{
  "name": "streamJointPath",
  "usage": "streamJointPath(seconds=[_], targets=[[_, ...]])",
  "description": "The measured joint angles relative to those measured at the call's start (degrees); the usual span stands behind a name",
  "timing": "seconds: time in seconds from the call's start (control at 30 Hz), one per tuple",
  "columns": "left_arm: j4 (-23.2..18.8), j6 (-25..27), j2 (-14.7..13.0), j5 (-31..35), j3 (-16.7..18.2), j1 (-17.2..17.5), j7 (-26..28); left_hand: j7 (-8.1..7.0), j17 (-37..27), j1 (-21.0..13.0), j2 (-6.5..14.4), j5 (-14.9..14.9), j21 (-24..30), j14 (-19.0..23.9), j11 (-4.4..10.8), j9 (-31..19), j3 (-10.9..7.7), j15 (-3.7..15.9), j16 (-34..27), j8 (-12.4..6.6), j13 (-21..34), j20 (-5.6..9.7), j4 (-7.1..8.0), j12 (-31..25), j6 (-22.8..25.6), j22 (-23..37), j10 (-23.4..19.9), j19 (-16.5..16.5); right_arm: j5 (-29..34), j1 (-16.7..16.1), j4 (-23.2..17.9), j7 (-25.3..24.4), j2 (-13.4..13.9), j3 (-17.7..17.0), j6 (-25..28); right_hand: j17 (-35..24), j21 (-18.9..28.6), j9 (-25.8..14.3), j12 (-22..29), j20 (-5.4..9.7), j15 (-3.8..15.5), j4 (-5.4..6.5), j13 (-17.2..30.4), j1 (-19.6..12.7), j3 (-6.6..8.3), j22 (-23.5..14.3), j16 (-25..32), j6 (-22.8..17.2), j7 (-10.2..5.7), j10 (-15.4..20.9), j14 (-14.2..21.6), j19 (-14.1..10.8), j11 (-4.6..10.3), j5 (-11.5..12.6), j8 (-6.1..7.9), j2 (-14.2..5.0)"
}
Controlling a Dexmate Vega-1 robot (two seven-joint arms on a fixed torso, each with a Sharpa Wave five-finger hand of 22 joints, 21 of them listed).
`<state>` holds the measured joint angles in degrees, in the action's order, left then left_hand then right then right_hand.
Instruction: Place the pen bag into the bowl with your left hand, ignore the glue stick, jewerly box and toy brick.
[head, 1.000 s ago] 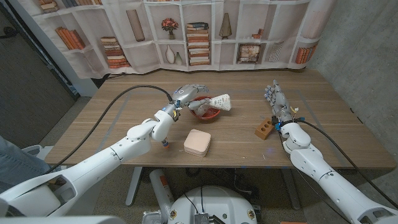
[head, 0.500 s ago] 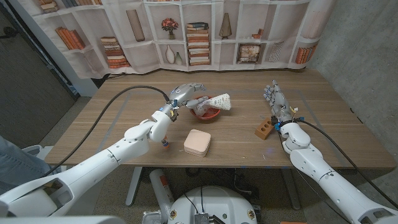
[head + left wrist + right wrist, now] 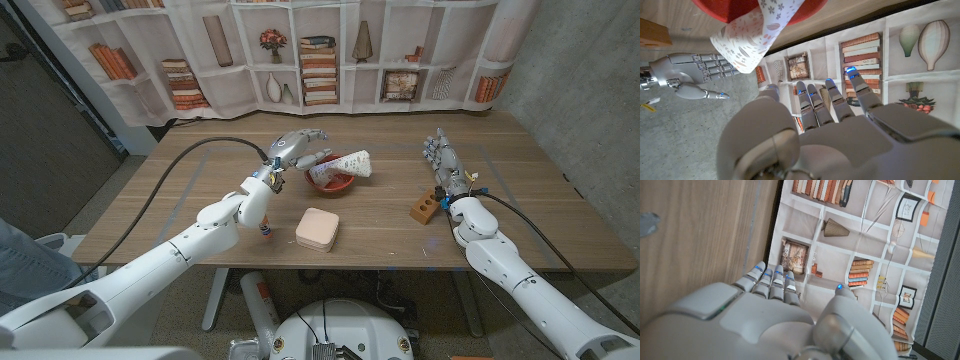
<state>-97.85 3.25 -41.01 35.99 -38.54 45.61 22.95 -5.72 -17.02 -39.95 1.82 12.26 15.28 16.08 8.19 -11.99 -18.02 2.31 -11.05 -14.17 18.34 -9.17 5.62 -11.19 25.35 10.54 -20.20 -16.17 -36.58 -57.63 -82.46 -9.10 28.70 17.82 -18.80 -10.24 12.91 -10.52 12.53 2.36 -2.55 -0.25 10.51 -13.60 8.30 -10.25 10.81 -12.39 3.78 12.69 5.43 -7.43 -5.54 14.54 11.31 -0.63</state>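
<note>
Pen bag lies across the red bowl, overhanging toward 2 o'clock — left hand, fingers wide and empty, could tip it out.

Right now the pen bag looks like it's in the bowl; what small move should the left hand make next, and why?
Probably draw the left hand back toward the robot, clear of the bowl. The pen bag lies across the bowl, one end overhanging the rim, and the fingers are spread with nothing in them, so no grip seems left to release.
</note>
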Motion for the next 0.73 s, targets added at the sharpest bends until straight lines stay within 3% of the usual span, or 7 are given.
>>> streamJointPath(seconds=[0.33, 0.73], targets=[[-1.4, 0.5, -0.1, -0.8, 0.8, 0.7, 0.0, 0.87, 0.5, 1.4, 0.0, 0.3, -1.8, -2.0, 0.22, 0.0, 0.39, 0.0, 0.0, 1.16, -0.3, -0.56, 0.72, 0.0, -2.4, 0.3, 1.5, 3.8, 0.2, -0.6, -0.8, -0.5, 0.1, 0.0, -0.1, 0.0, 0.0, 0.0, 0.0, 0.0, 0.0, 0.0, 0.0, -0.3, 0.0, 0.0, 0.0, 0.0, 0.0, 0.0, 0.0, 0.0, 0.0, 0.0, 0.0, -0.32], [-2.8, 0.5, -0.1, -2.8, 2.1, 1.3, -0.9, 1.31, 1.1, 5.6, -1.3, 0.3, -2.6, -4.0, -0.28, 0.0, 2.53, -0.06, 0.0, 2.31, -0.8, -0.87, 2.85, 0.0, -5.2, 0.3, 3.2, 5.9, 0.6, -1.0, -1.5, -1.2, 0.3, -0.1, 0.1, 0.0, -0.2, 0.0, 0.0, 0.0, 0.0, 0.0, 0.0, -0.3, 0.0, 0.0, 0.0, 0.0, 0.0, 0.0, 0.0, 0.0, 0.0, 0.0, 0.0, -0.31]])
